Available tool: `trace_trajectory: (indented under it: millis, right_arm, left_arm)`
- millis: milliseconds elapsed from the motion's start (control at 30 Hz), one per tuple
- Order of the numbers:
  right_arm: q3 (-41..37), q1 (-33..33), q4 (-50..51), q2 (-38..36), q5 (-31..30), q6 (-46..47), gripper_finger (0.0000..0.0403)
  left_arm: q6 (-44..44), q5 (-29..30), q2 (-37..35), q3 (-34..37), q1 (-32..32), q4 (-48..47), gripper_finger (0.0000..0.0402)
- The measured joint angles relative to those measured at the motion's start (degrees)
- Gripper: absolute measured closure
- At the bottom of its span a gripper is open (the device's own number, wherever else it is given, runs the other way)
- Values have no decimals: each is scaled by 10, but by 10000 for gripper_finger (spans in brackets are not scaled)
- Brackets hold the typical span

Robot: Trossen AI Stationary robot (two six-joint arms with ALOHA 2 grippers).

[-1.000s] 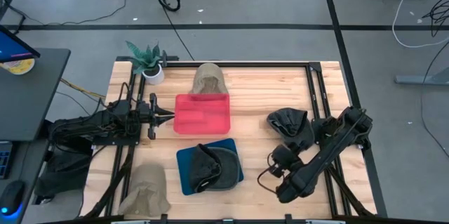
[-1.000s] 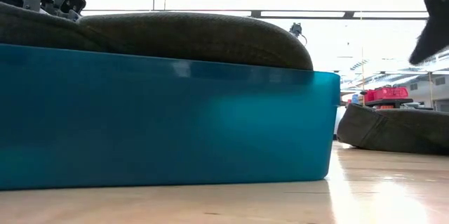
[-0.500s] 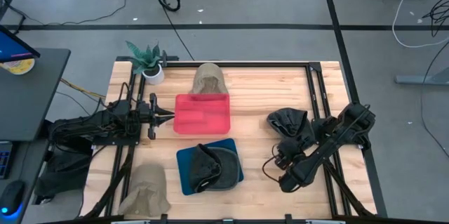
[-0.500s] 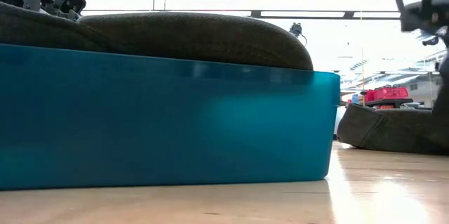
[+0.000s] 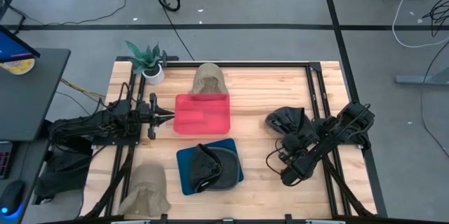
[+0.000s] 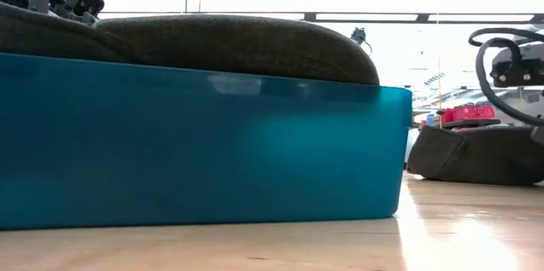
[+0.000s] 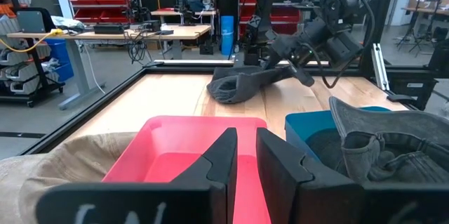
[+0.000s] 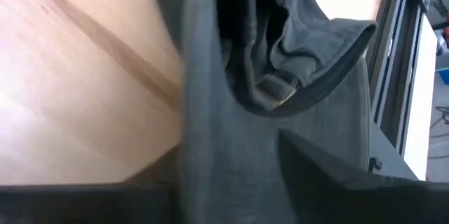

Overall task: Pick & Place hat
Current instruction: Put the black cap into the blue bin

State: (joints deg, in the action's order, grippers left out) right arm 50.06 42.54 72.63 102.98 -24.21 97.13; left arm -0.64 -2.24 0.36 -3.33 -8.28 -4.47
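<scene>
A dark grey hat [image 5: 284, 120] lies on the table's right side and also shows in the low view [image 6: 476, 154] and the left wrist view [image 7: 242, 85]. My right gripper [image 5: 299, 140] is open and slants down onto the hat's near part. Close up, hat cloth [image 8: 210, 76] fills the space between its fingers [image 8: 319, 171]. My left gripper [image 5: 170, 117] waits, shut, level at the left edge of the red tray [image 5: 202, 115]. A tan hat [image 5: 209, 80] leans on the red tray's far edge. A grey-green hat [image 5: 214, 166] sits in the blue tray [image 5: 186, 175]. My right gripper stands open over the dark hat's back opening, near the strap buckle [image 8: 270, 90], coming from the table's near side and slanting down. A fold of cloth runs between the fingers. Whether the fingers touch it, I cannot tell. The hat lies on the table.
A second tan hat [image 5: 146, 189] lies at the near-left corner. A potted plant [image 5: 147, 62] stands at the far-left corner. Black frame rails [image 5: 319, 90] run along the table's sides. Bare wood shows between the trays and the dark hat.
My right arm has folded in toward the table's far edge. Its gripper has come down toward the dark hat, entering the low view from the upper right. My left arm has kept still.
</scene>
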Motion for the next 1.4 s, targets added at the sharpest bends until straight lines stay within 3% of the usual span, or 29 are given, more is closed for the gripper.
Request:
trace_trajectory:
  millis: [133,200,400,800,1033,1400]
  right_arm:
    - [1,0,1,0,19,-28,362]
    - [7,0,7,0,18,-44,385]
    - [62,1,55,0,-15,-42,395]
    - [281,1,94,0,-201,-197,398]
    - [316,2,-15,0,-261,-329,398]
    - [316,-2,-193,1,-280,-507,398]
  left_arm:
    - [0,0,0,0,0,0,344]
    - [0,0,0,0,0,0,344]
    - [0,0,0,0,0,0,344]
    - [0,0,0,0,0,0,344]
    - [0,0,0,0,0,0,344]
    - [0,0,0,0,0,0,344]
